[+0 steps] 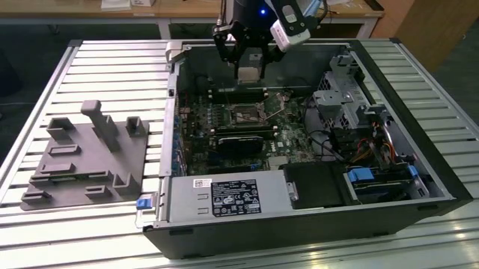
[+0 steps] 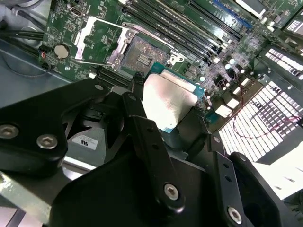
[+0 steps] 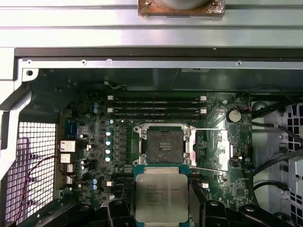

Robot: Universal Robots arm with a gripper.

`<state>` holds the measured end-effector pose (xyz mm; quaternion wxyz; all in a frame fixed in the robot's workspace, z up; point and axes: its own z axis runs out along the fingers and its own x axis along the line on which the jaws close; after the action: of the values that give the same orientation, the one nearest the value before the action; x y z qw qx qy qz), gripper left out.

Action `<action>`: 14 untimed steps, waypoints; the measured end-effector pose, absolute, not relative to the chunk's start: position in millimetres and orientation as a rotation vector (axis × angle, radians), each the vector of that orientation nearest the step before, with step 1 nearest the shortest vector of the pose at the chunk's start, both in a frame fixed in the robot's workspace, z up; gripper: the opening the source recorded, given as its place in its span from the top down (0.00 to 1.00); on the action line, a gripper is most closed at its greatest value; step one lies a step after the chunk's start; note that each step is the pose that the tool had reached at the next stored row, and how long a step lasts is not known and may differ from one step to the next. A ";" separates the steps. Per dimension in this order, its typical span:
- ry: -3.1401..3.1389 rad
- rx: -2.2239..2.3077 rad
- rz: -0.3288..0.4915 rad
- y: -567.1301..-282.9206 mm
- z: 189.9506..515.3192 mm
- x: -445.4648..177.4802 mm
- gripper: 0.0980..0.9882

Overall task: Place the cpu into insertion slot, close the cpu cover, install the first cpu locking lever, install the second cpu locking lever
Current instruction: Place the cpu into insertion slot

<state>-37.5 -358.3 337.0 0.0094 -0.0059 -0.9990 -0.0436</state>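
Grey moulded fixture plate (image 1: 82, 159) lies on the slatted table (image 1: 112, 61) at the exterior view's left, well apart from the work. To its right is the open computer case (image 1: 299, 235), lying on its side with the green motherboard (image 1: 288, 143) exposed.

Over the far part of the case the gripper (image 1: 250, 66) hangs with its claw clamped on the cpu (image 1: 249, 75). The chip is pinched by its edges, its silver top showing in both wrist views. It is in the air, not yet down in the board.

The insertion slot (image 1: 245, 116) sits bare nearer in, its dark square unfilled. In the second wrist view the cpu cover (image 2: 83, 41) is swung open beside the socket, board showing through its cut-out. In the first wrist view a thin wire lever (image 3: 210, 169) lies released alongside. By my reading, none of the four steps is finished: the chip is unseated, the cover is up, and the levers are unlatched.

The long memory slots (image 1: 239, 92) run on both sides of the socket. A black card (image 1: 243, 140) lies just on the socket's near side, which narrows the approach there. Further to the exterior view's right stand the metal drive cage (image 1: 340, 103) and a tangle of cables (image 1: 374, 148), apart from the socket.
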 end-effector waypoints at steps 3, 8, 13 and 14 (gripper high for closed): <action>-3.120 -0.018 -0.132 -357.4 331.4 -36.7 0.51; -3.120 -0.019 -0.127 -356.3 322.4 -33.7 0.51; -3.120 -0.019 -0.124 -355.3 311.5 -30.1 0.51; -3.120 -0.019 -0.123 -355.1 309.7 -29.8 0.51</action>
<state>-29.8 -355.1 309.7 0.0094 -0.0060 -0.9992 -0.0395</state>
